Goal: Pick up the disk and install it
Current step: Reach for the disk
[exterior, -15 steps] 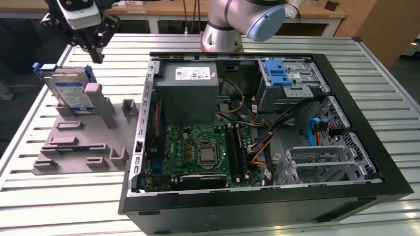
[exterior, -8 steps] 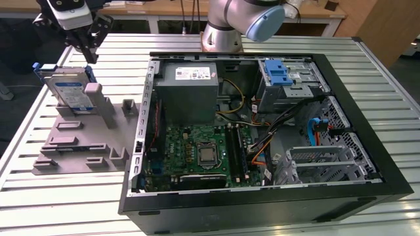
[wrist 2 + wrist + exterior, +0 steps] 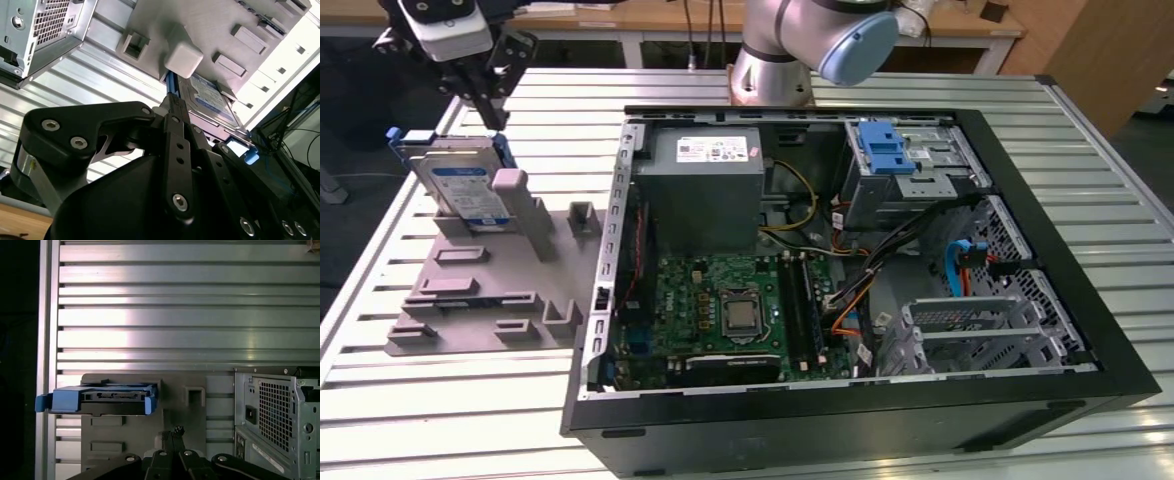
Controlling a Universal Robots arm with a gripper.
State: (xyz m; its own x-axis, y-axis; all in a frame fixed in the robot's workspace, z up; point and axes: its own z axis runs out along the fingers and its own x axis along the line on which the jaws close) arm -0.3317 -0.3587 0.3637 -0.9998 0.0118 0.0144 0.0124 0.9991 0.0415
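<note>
The silver rectangular disk (image 3: pixel 462 188) in its blue plastic rail frame stands on edge in a grey plastic holder plate (image 3: pixel 474 300), on the exterior view's left of the open black computer case (image 3: pixel 854 410). The black gripper (image 3: pixel 492 112) hangs near its upper edge, not gripping it, fingers pressed together on nothing.

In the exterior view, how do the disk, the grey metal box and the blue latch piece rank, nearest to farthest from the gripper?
From the gripper:
1. disk, upright in its grey holder, directly under it.
2. grey metal box, inside the case, toward the exterior view's right.
3. blue latch piece, farther right in the case.
</note>
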